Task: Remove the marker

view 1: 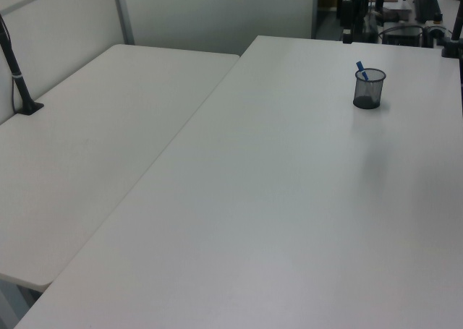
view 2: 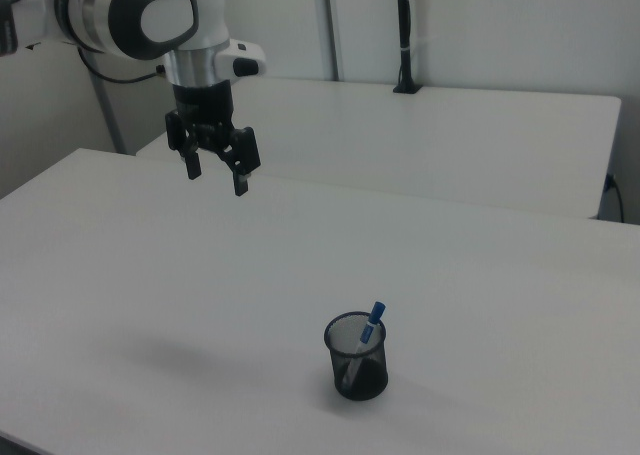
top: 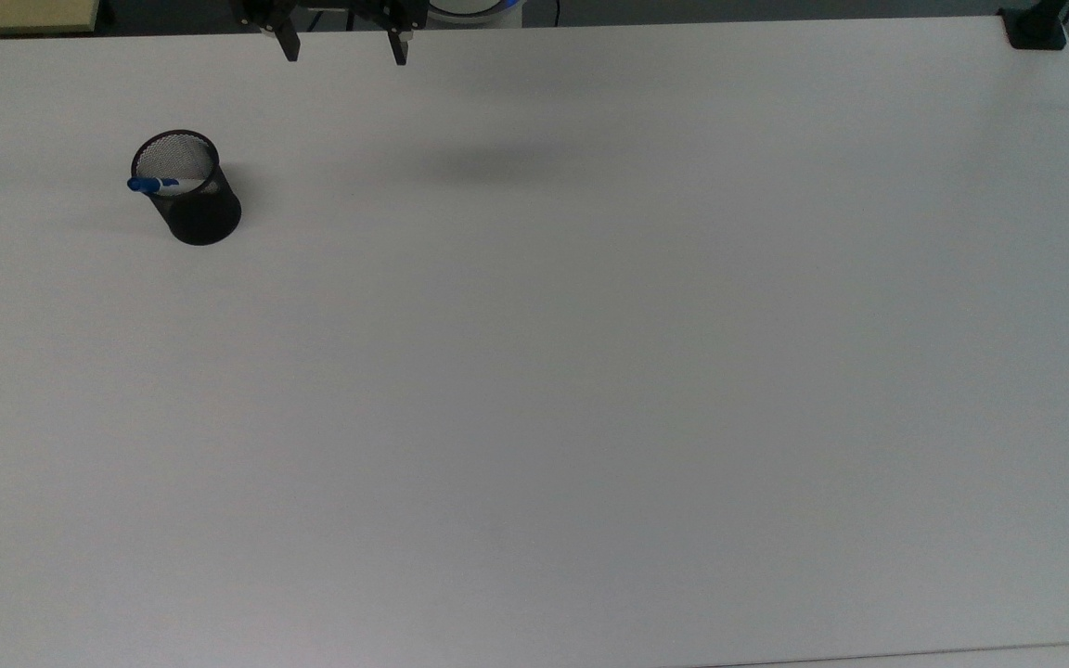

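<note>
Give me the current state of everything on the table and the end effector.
marker: standing tilted inside the cup, blue cap leaning on the rim, not gripped.
mesh cup: upright on the table.
end effector: open, holding nothing, raised above the table, away from the cup.

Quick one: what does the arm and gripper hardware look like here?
White arm with rounded glossy shells, a dark grey oval joint cap and a silver ring band. Black wrist section below it. The gripper is black with two slim dark fingers. A dark cable runs behind the arm.

White table (top: 590,371) bears a mesh cup (top: 200,209).
</note>
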`<state>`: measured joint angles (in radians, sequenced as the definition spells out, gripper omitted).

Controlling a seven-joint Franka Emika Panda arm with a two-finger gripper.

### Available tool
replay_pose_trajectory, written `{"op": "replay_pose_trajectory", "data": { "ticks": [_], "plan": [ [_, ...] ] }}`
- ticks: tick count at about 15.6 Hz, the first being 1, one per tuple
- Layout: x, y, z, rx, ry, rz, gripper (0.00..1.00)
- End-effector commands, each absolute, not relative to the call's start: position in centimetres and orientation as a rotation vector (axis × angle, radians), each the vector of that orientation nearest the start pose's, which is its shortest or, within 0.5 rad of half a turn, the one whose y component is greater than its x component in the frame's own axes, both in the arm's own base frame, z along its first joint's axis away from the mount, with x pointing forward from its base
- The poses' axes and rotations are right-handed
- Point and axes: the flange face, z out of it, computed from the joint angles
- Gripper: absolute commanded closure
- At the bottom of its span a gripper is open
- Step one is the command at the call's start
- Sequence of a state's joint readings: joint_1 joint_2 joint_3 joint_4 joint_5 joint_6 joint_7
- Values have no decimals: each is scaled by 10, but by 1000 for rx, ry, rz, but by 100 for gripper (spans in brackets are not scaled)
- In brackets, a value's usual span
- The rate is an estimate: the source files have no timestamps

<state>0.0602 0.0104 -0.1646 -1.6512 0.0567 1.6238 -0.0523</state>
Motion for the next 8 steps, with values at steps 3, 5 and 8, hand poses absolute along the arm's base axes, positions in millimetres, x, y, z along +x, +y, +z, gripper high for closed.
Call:
{"op": "replay_pose_trajectory", "data": {
  "ticks": [3,5,8],
  "plan": [
    [549,-49,592,-3108,92,86,0],
    [549,-48,593,-3108,90,83,0],
    [549,-47,592,-3111,85,88,0]
  ]
}}
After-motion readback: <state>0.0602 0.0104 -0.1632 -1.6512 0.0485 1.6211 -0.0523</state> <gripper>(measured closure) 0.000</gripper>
